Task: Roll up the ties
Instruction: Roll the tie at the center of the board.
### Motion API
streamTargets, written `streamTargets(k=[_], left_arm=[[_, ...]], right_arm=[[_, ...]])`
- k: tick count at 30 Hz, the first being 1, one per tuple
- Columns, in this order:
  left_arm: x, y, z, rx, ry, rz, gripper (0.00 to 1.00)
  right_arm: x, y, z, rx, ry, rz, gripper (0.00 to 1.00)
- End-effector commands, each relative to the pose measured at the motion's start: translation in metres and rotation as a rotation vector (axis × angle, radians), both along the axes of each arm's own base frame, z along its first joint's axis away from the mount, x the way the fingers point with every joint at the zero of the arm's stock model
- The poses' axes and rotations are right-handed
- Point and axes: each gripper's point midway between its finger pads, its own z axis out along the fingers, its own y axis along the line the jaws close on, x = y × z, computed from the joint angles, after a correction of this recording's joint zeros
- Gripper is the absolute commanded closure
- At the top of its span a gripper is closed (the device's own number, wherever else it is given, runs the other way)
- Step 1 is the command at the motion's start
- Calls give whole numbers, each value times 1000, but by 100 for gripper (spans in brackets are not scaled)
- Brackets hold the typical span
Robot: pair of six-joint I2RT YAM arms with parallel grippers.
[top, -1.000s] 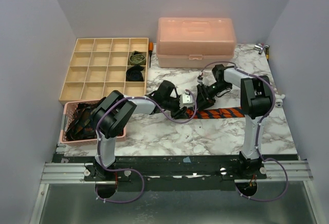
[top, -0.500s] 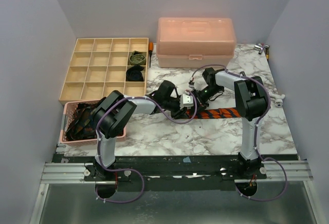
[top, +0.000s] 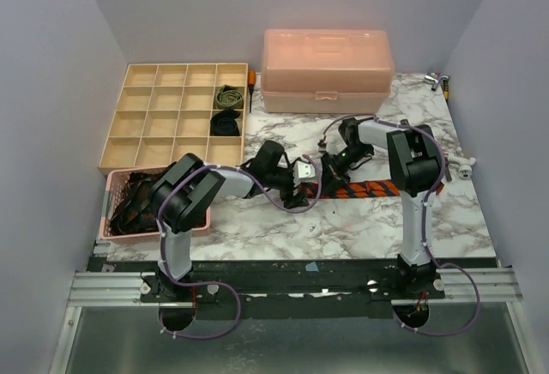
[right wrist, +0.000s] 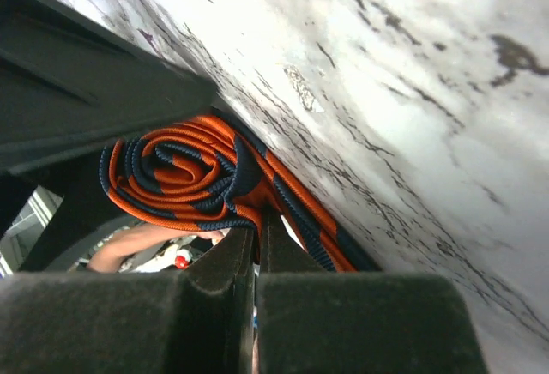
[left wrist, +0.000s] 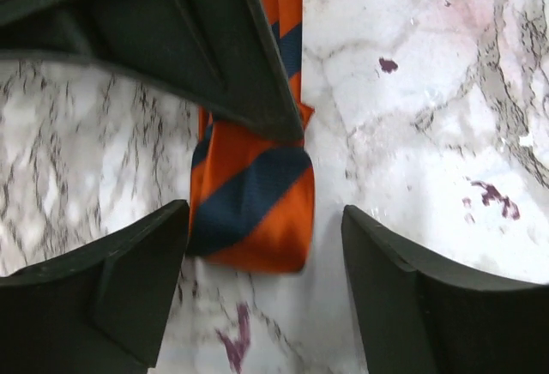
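Two grippers meet at your orange-and-navy tie [top: 369,189], which lies mid-way across the table [top: 283,220] with its left end rolled. Your left gripper [left wrist: 264,220] stands open, straddling that end. Your right gripper [right wrist: 256,238] is closed, tips against the roll [right wrist: 180,172]; pinched fabric cannot be confirmed.

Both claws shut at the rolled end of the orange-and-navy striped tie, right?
No: the left claw is open, fingers either side of the orange-and-navy striped fabric necktie, per the left wrist view. The right claw is shut at its rolled end.
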Motion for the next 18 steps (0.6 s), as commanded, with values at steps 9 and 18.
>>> streamTargets(k=[9, 18], left_arm=[[-4, 7, 29, -234, -17, 68, 18], [-3, -21, 16, -334, -70, 26, 27]], right_arm=[[1, -60, -88, -391, -22, 135, 100], [7, -65, -96, -418, 32, 194, 100]])
